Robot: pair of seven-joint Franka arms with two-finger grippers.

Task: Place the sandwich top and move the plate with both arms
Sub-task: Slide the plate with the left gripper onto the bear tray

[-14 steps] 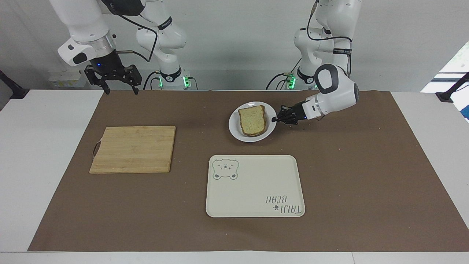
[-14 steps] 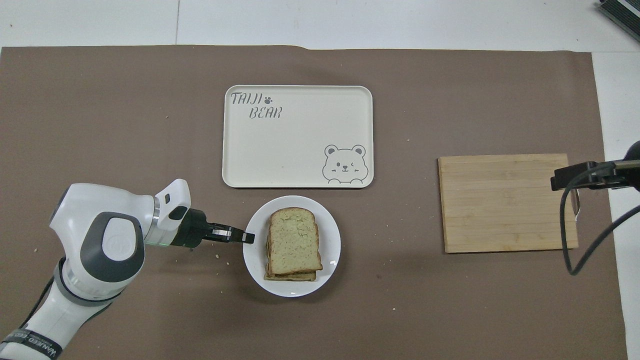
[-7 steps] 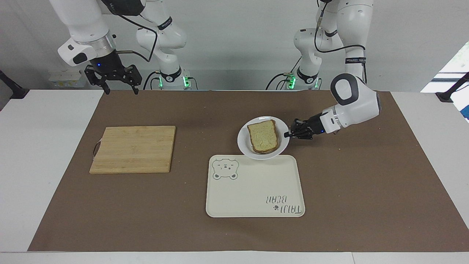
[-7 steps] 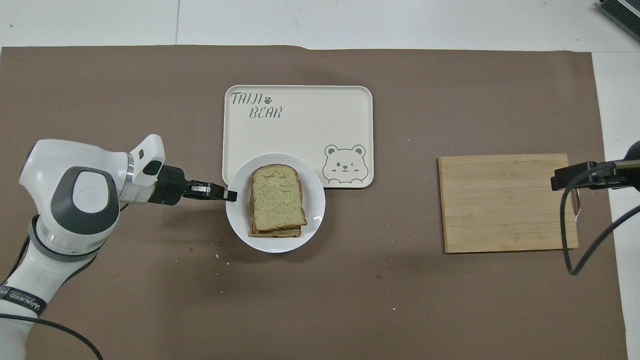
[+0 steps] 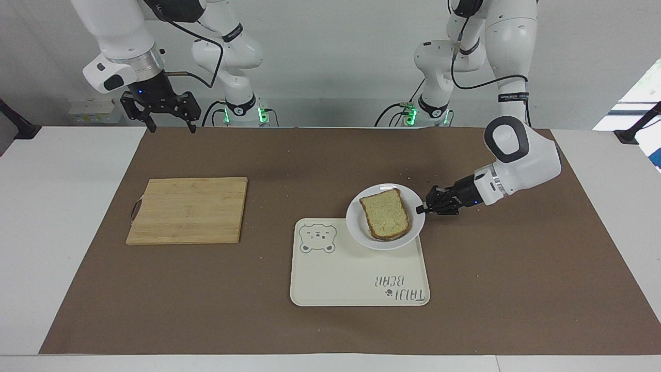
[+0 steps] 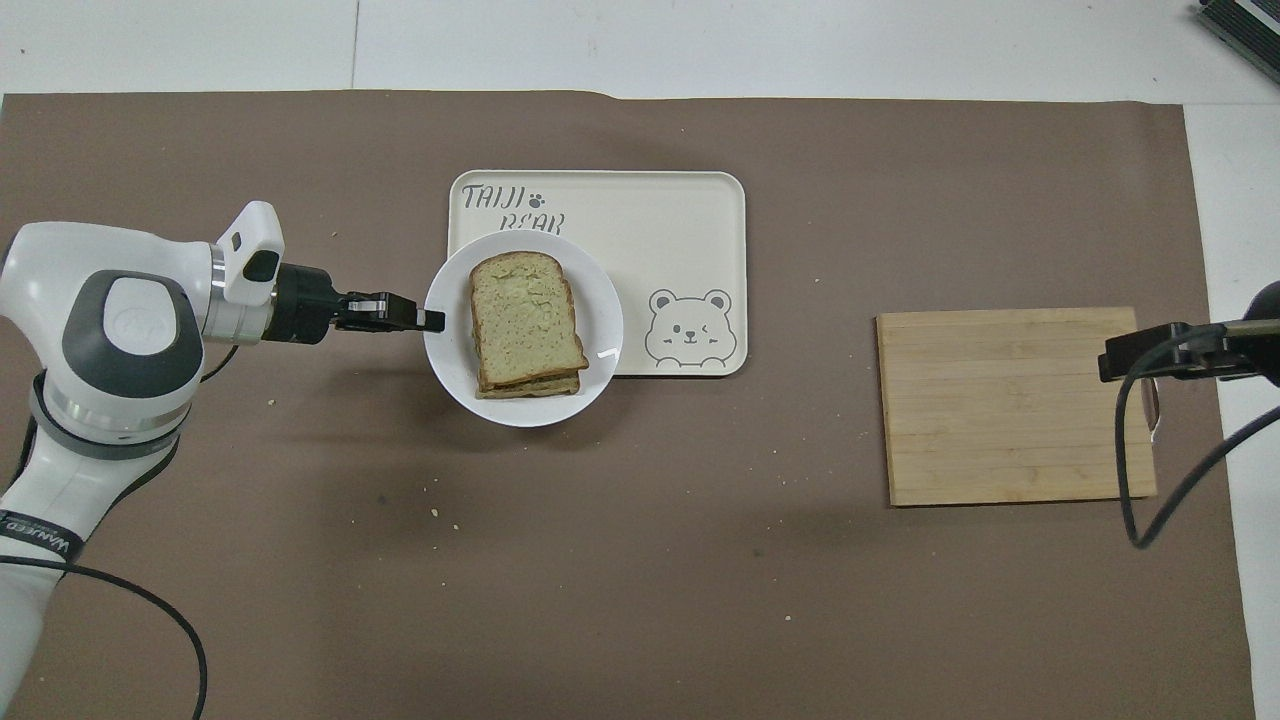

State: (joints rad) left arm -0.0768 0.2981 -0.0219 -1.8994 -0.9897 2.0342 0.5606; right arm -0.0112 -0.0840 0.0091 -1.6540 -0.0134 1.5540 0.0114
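The white plate (image 5: 356, 217) carries a stacked sandwich. The sandwich top (image 5: 384, 214), a pale speckled slice with a brown crust, lies uppermost on it. My left gripper (image 5: 421, 208) is shut on the plate's rim at the side toward the left arm's end. It holds the plate over the corner of the cream tray (image 5: 356, 279) that is nearer to the robots. In the overhead view the plate (image 6: 600, 300) and the sandwich top (image 6: 525, 320) overlap the tray (image 6: 680, 220). My right gripper (image 5: 172, 129) is open and empty, and waits high over the mat's side edge by the cutting board.
A wooden cutting board (image 5: 188, 209) lies toward the right arm's end of the table and also shows in the overhead view (image 6: 1010, 405). Crumbs are scattered on the brown mat. The bases of my two white arms, with green lights, stand at the robots' end.
My left gripper has carried the plate with the sandwich away from the robots, from the bare mat to over the tray's near corner. The right arm has not moved.
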